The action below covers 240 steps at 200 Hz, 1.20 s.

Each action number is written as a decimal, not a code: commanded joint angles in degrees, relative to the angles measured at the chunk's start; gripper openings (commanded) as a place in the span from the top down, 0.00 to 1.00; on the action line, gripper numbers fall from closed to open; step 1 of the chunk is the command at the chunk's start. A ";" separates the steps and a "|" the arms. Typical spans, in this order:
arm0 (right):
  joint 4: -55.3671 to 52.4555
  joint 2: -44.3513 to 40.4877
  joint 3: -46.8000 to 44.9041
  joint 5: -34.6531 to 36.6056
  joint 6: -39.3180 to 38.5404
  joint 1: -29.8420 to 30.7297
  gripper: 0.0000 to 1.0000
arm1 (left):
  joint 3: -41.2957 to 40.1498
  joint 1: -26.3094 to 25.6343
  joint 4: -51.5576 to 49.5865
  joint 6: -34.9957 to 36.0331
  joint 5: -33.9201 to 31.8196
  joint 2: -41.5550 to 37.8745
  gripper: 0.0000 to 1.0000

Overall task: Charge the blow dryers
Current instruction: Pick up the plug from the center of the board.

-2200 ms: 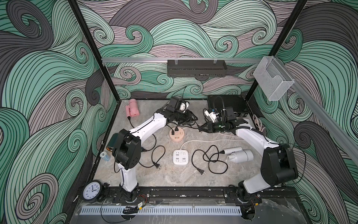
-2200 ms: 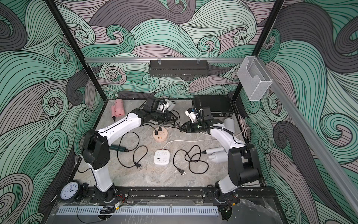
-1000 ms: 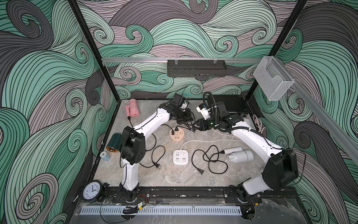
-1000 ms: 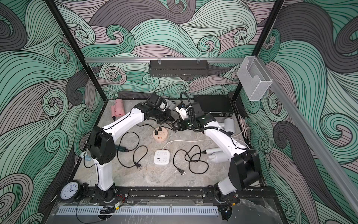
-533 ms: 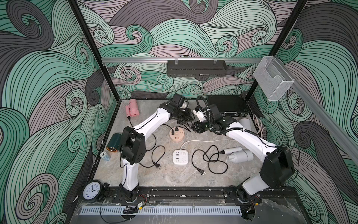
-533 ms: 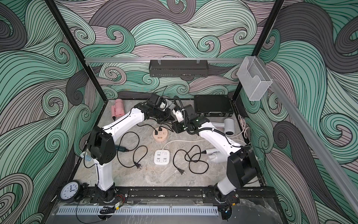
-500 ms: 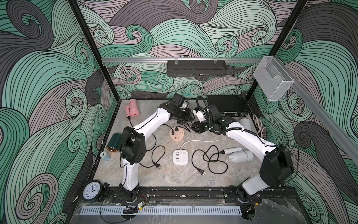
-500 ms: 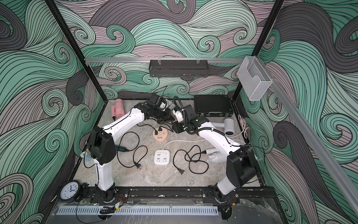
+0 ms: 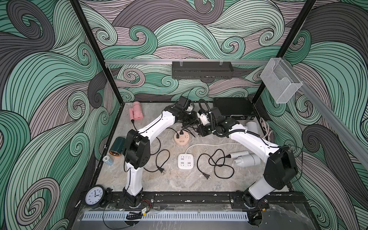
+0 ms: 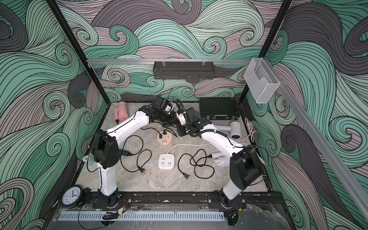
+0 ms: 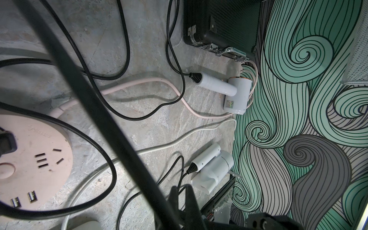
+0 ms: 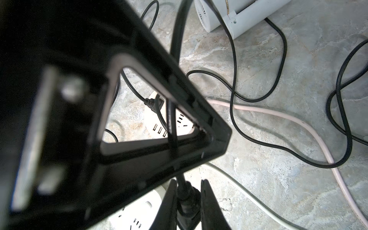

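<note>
Pink blow dryer (image 9: 135,110), smooth matte plastic, stubby barrel with the handle folded alongside, lies in the back left corner of the table (image 9: 175,183), a grey marbled stone-look slab. Dark green dryer (image 9: 117,145), a cylinder with a coppery nozzle ring, lies at the left edge beside the left arm's base. Three white ones:
- T-shaped dryer (image 11: 237,95), back right by the black ribbed case (image 9: 232,107) with chrome latches.
- Folded dryer (image 9: 246,159), front right by the right arm.
- Third white dryer (image 12: 249,15), tubular handle and slotted vent grille, at the back near both wrists.

Black rubbery cords loop all over. Left loose plug (image 9: 161,169) and right loose plug (image 9: 207,176), both two-prong, lie flat on either side of the square white socket block (image 9: 185,161), which has rounded corners. Round peach hub (image 9: 181,138) is a flat disc with slot sockets and USB ports, and two seated plugs sit in it.

Right gripper (image 12: 188,185) is clamped tight on a ribbed black cord end (image 12: 186,201). Left gripper (image 11: 181,188), with open triangular finger frames, is fully closed. A thick black cord (image 11: 89,99) runs right up to its tips; cannot tell whether it is pinched. Both grippers sit close together, just beside the hub toward the back.
</note>
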 commanded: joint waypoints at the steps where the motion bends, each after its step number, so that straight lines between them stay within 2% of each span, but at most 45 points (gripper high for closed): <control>1: -0.84 0.70 1.51 1.11 0.20 0.34 0.89 | 2.20 -0.46 -1.12 0.48 0.35 1.00 1.00; 14: -0.89 0.83 1.51 0.82 0.29 0.38 0.92 | 2.44 -0.58 -1.19 0.60 0.43 1.35 1.00; 48: -1.00 0.81 1.75 0.88 0.12 0.36 0.92 | 3.38 -0.54 -1.38 1.19 1.52 2.07 0.97; 72: -0.32 -0.39 0.75 0.18 -0.76 0.25 0.93 | 3.19 -0.37 -1.63 2.31 1.87 1.61 0.87; 76: -0.19 -0.62 0.49 -0.44 -1.00 0.19 0.93 | 3.02 -0.24 -1.38 2.40 2.11 1.56 0.82; 101: 0.39 -1.69 -0.59 -5.54 -2.68 -0.20 0.93 | -0.76 1.09 4.39 1.43 7.82 0.36 0.67; 132: 2.30 -2.59 -2.34 -11.72 -0.76 -2.85 0.93 | -6.74 2.33 10.61 1.19 12.84 -2.25 0.61; 175: 7.65 -3.12 -5.90 -23.06 1.83 -7.32 0.93 | -14.58 3.91 21.81 -2.40 18.09 -5.80 0.62; 197: 8.38 -2.69 -6.79 -25.38 2.56 -8.22 0.93 | -15.77 4.12 24.94 -4.12 19.17 -6.22 0.64; 240: 12.22 -1.73 -7.76 -28.95 3.28 -8.87 0.93 | -15.51 4.20 25.80 -4.82 20.02 -5.18 0.77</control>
